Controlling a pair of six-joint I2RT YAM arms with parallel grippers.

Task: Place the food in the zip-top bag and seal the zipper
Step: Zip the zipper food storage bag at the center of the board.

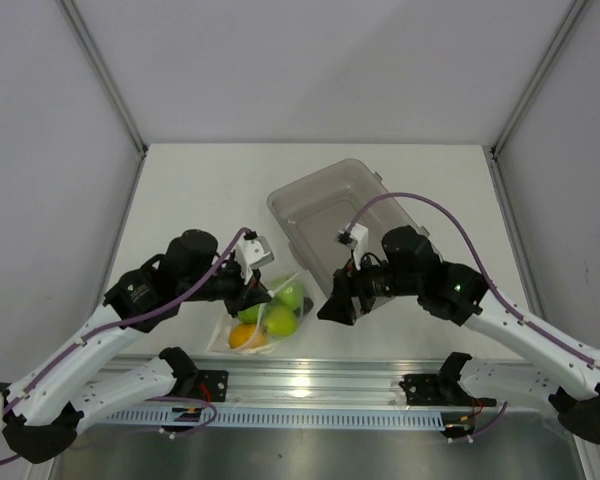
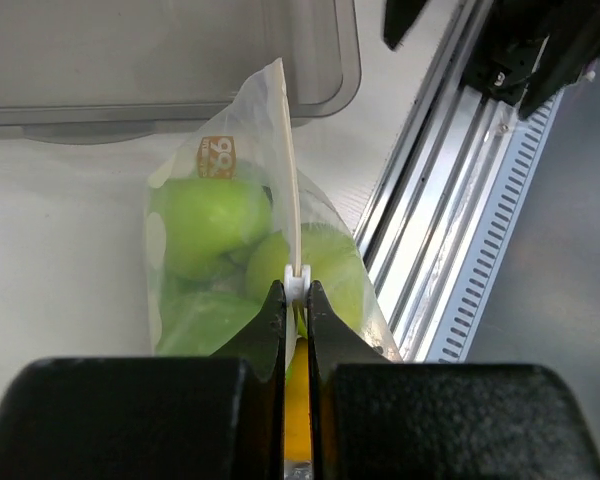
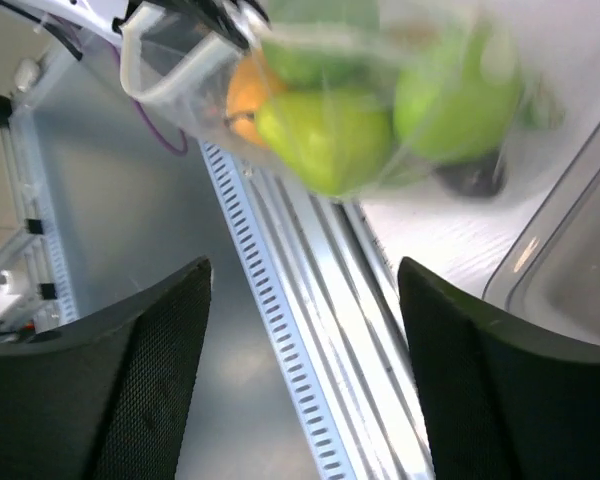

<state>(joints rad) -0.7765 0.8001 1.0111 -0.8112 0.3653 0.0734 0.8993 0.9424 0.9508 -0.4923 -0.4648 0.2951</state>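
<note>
The clear zip-top bag [image 1: 265, 315] lies near the table's front edge with green apples [image 1: 280, 320] and an orange-yellow citrus [image 1: 243, 336] inside. In the left wrist view the bag's top edge is held up and its zipper strip [image 2: 288, 170] runs up and away from me. My left gripper [image 2: 297, 290] is shut on the white zipper slider [image 2: 298, 282]. My right gripper [image 1: 332, 308] is open and empty, just right of the bag. In the right wrist view the bag [image 3: 360, 90] with green fruit and the citrus [image 3: 248, 100] sits above the jaws.
A rigid grey translucent bin [image 1: 345, 225] stands behind and right of the bag; its corner shows in the left wrist view [image 2: 320, 60]. The aluminium rail [image 1: 310, 385] runs along the near table edge, close to the bag.
</note>
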